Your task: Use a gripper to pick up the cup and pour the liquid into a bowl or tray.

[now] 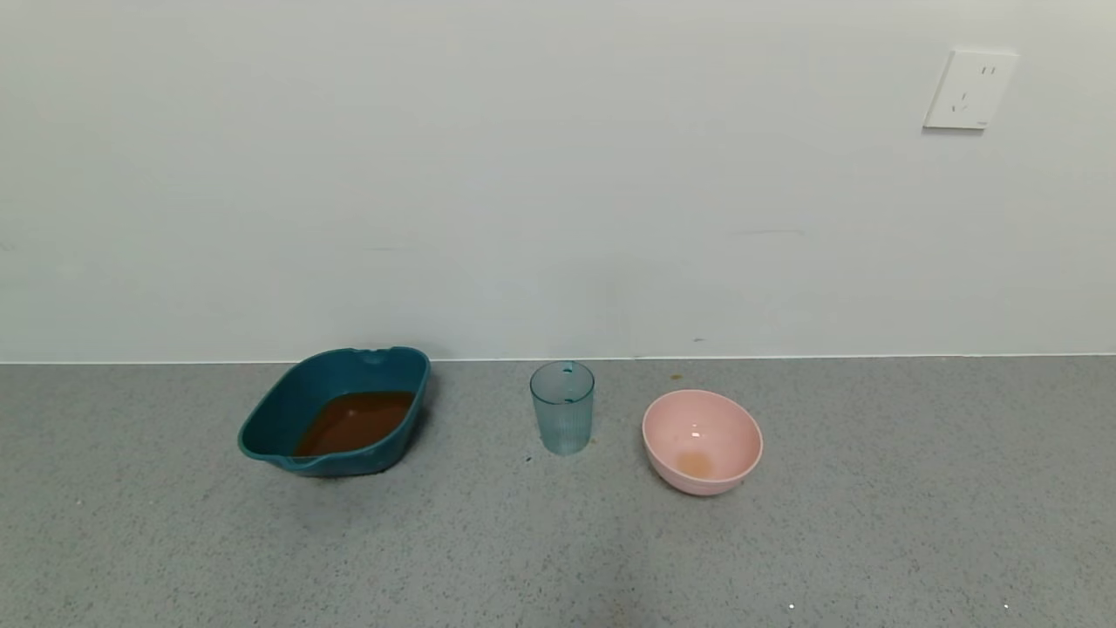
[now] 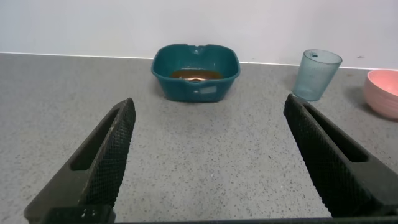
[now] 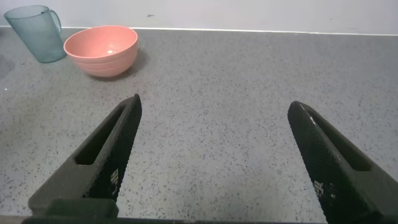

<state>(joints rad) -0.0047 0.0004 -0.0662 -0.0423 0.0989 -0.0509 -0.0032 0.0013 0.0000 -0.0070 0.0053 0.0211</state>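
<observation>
**Mia:** Grey speckled tabletop (image 1: 558,541) runs up to a plain white wall (image 1: 523,174); a white socket (image 1: 969,90) sits high on that wall, over toward the right side. What stands on it?

**Ben:** Three things in a row near the far edge, by the wall; the dark teal tray (image 1: 261,419) is toward the left, the cup (image 1: 562,408) is in the middle, and a round pink bowl (image 1: 702,440) is just to the right of the cup.

**Mia:** Where is the brown drink?

**Ben:** The liquid (image 1: 356,421) lies in the bottom of the tray; the cup stands upright on the tabletop and looks empty; nothing touches it. The pink bowl has only a faint orange spot at its bottom.

**Mia:** And the grippers?

**Ben:** The left gripper (image 2: 208,155) hangs well above the tabletop on the near side, well back from the row, looking toward the tray; its two black fingers (image 2: 106,155) are spread wide with nothing between them. The right gripper (image 3: 211,158) is also well above the tabletop and well back on the near side, with the pink bowl and cup far ahead of it; its fingers (image 3: 102,155) are spread wide too, holding nothing.
</observation>
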